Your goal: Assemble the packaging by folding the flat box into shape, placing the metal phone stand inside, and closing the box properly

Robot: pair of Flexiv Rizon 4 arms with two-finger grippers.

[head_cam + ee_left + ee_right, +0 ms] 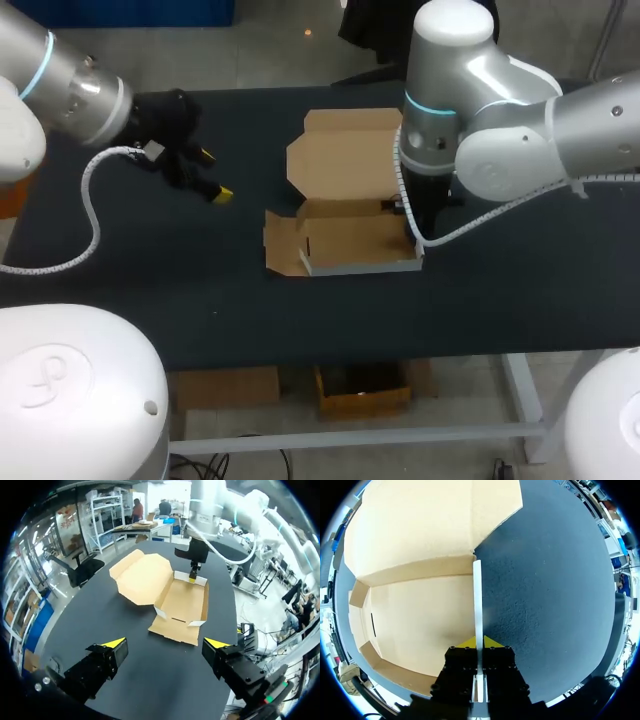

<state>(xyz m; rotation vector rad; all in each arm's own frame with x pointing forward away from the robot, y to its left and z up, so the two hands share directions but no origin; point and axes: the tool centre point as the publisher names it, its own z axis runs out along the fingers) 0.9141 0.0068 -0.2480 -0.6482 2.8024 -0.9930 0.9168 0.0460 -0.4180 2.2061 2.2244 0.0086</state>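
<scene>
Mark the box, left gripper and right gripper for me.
box (350, 242): head view, on its inner floor.
left gripper (165, 643): left wrist view, midway between its open yellow tips.
right gripper (479, 643): right wrist view, midway between tips pinching the box's side wall.

Pinching the upright white side wall of the box with the right hand, one yellow tip pressing against each face. Hanging right over the wall's top edge, keeping the tan box floor to one side and the dark surface to the other. Seeing the open lid lying flat ahead, past a crease. Showing a short slot near the opposite side.
</scene>
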